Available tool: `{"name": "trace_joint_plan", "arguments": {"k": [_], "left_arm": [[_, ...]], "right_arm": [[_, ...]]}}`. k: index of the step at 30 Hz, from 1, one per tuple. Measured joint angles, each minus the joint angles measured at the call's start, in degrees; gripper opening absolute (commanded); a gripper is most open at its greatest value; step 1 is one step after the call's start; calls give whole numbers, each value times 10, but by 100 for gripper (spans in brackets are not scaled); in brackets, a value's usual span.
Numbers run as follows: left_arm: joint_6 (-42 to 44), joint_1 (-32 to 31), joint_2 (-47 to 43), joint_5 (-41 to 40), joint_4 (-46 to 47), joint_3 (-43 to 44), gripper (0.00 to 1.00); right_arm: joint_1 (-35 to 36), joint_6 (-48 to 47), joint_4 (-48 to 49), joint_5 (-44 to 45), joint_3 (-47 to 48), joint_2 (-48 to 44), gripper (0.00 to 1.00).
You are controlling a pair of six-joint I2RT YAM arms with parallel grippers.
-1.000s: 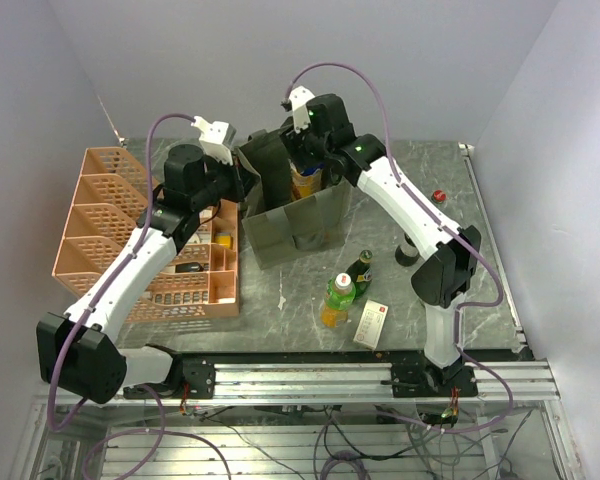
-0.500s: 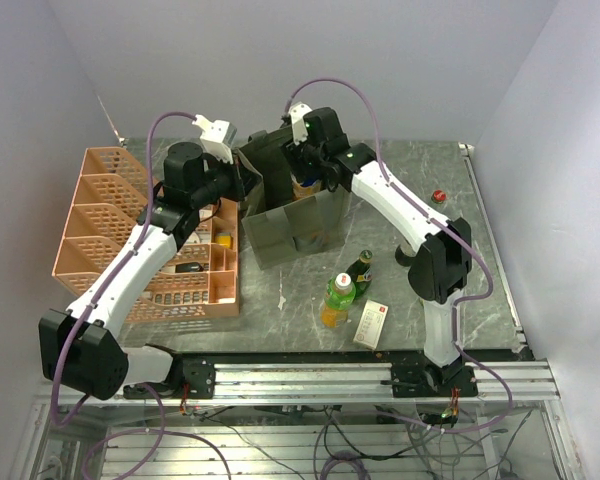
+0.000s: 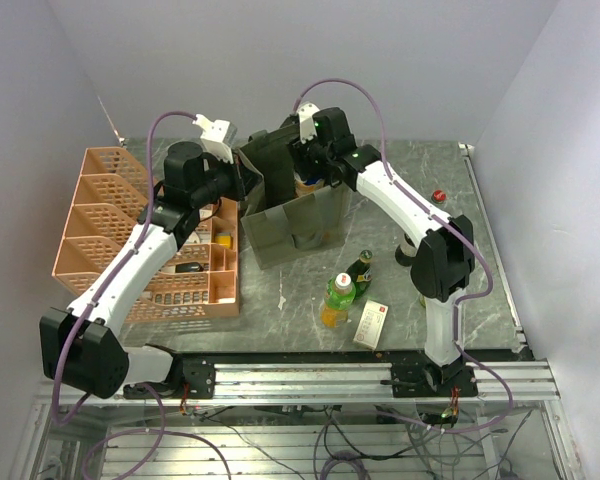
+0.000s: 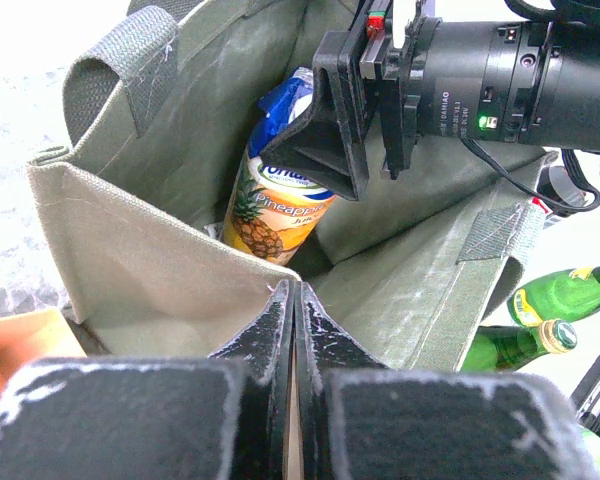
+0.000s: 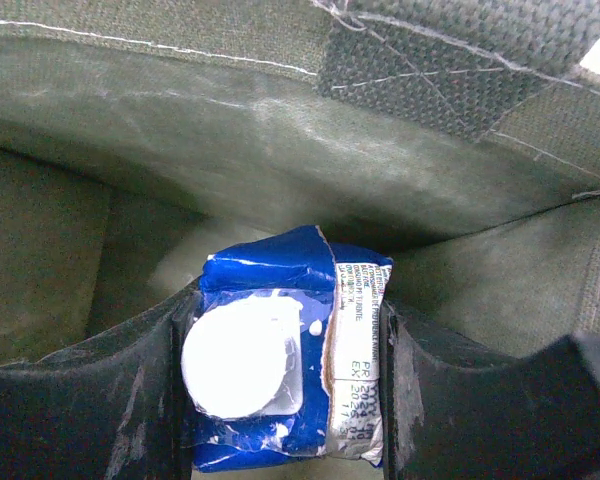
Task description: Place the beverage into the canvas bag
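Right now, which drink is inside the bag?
The pineapple juice carton with the blue top, gripped by the right claw inside the canvas bag. The green bottles sit outside it on the table.

Grey marbled table point(image 3: 270, 325), salmon-pink lattice crate point(image 3: 90, 215) along its left side, olive canvas bag point(image 3: 300, 225) upright at centre rear, dark green glass bottle point(image 3: 360, 268) and white-capped bottle of orange drink point(image 3: 338, 298) together before the bag, white-and-red box point(image 3: 370, 324) just beside them, small red object point(image 3: 439, 196) at right.
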Motion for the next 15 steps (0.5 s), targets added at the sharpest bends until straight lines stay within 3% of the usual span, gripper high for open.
{"name": "trace_joint_plan", "arguments": {"k": [15], "left_arm": [[-4, 0, 5, 8, 2, 5, 7]], "right_arm": [[-4, -15, 8, -24, -5, -2, 60]]}}
